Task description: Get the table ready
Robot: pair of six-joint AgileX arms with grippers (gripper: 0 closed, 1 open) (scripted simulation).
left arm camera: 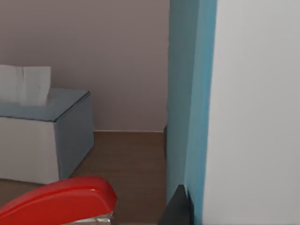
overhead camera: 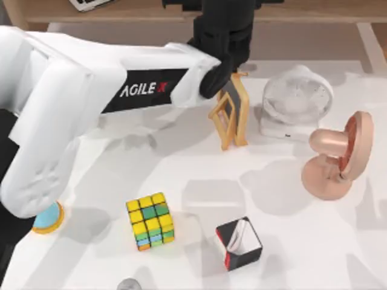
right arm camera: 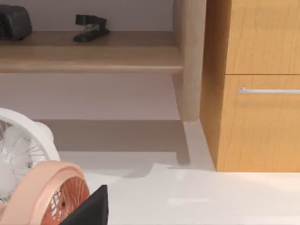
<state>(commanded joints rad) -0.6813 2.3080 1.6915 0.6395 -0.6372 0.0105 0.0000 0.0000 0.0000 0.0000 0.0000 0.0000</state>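
On the table (overhead camera: 302, 254), the cube (overhead camera: 150, 221) sits left of the box (overhead camera: 239, 243); behind them, frame (overhead camera: 230, 112), then two fans (overhead camera: 296, 99) to its right.

Table (overhead camera: 181, 181) w/ cube (overhead camera: 150, 221), fans (overhead camera: 296, 99)

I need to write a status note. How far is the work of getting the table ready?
Nothing looks put away yet. The left arm reaches over the wooden frame at the back of the table. The white fan, pink fan, cube and black box remain out.
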